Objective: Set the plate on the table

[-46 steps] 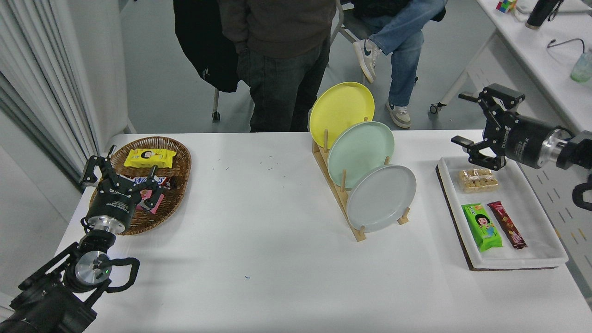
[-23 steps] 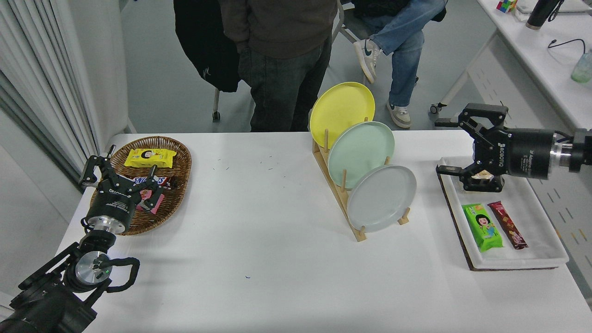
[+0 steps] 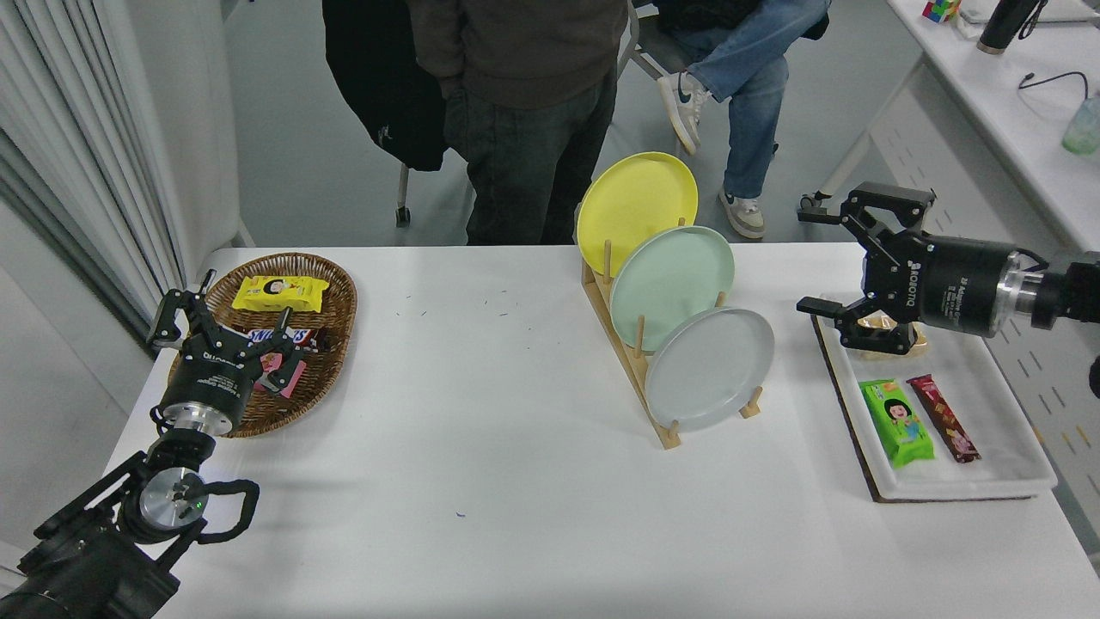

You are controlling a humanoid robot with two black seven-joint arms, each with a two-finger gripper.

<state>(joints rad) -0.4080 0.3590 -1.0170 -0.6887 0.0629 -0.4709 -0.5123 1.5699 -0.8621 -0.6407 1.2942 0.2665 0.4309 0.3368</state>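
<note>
1. Right gripper [image 3: 806, 260] has moved left since a second ago: it started over the tray's [image 3: 988, 477] far edge and now sits over its far left corner, nearer the grey plate [image 3: 710, 368].
2. Its wrist has rotated: body now lies about level, pointing left at the rack [image 3: 627, 361]. Jaws wide apart throughout.
3. It now hides most of the nut pack [image 3: 889, 331] on the tray, fully visible before.
</note>
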